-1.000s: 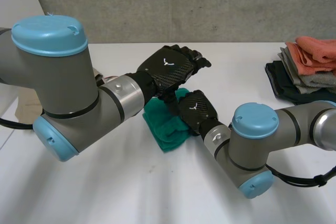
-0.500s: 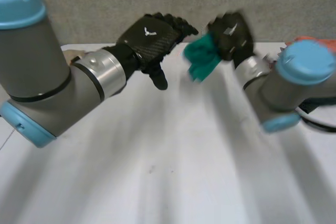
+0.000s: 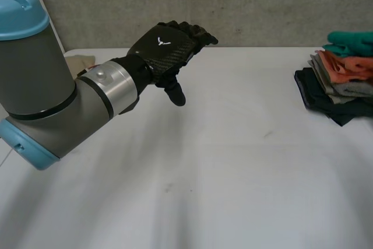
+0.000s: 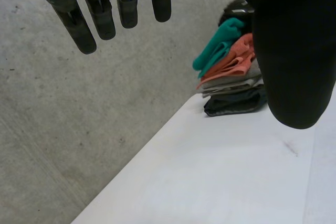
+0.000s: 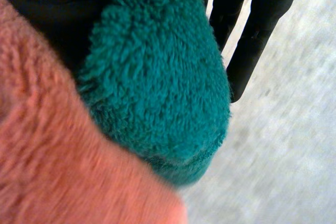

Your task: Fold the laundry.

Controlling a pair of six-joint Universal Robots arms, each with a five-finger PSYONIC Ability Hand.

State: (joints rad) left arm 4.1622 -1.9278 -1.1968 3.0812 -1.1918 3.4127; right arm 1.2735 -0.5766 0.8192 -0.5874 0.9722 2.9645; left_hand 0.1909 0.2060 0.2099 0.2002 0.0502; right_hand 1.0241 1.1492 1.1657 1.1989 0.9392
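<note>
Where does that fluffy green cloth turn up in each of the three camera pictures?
Head view: green cloth tops the folded stack at the table's far right edge.
Left wrist view: green cloth on top of that stack.
Right wrist view: green cloth beside the right hand, against the orange cloth.
Shared landmark: the orange cloth beneath it.

- At the head view's right edge, the folded stack (image 3: 335, 86) is cut off by the frame.
- At the left of that view, the beige cloth (image 3: 78, 62) is mostly hidden behind the left arm (image 3: 99, 94).
- The teal towel (image 5: 157, 77) covers the palm of the right hand (image 5: 260, 24).

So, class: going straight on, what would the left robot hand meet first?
Probably the concrete wall behind the white table; the left robot hand points past the laundry stack, though depth is unclear.
</note>
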